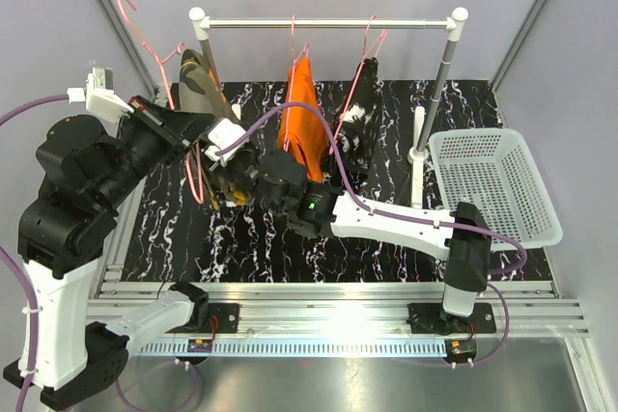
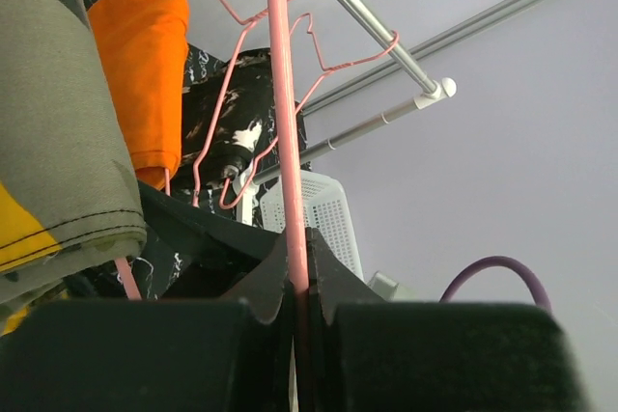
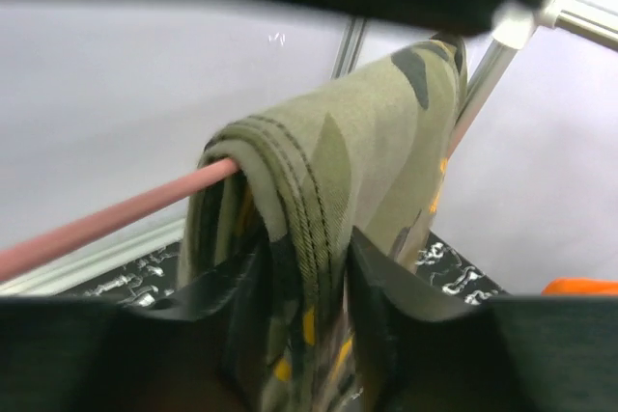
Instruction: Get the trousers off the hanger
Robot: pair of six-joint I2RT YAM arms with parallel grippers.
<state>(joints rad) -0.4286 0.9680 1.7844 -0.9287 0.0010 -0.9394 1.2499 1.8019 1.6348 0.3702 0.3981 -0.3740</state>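
My left gripper (image 2: 297, 238), fingers pressed together, pinches the pink hanger (image 2: 280, 94) wire. My right gripper (image 3: 307, 248) clamps the camouflage trousers (image 3: 367, 132) folded over that hanger's bar, left of the rail (image 1: 328, 22), where orange trousers (image 1: 301, 108) and black trousers (image 1: 359, 123) hang.

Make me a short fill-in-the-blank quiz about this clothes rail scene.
The left tool grips a hanger coloured ____.
The right tool pinches the camouflage trousers, draped over the ____.
The rail holds the orange trousers and black trousers: ____ garments.
The white basket sits to the robot's ____.
Missing words: pink, hanger, two, right.
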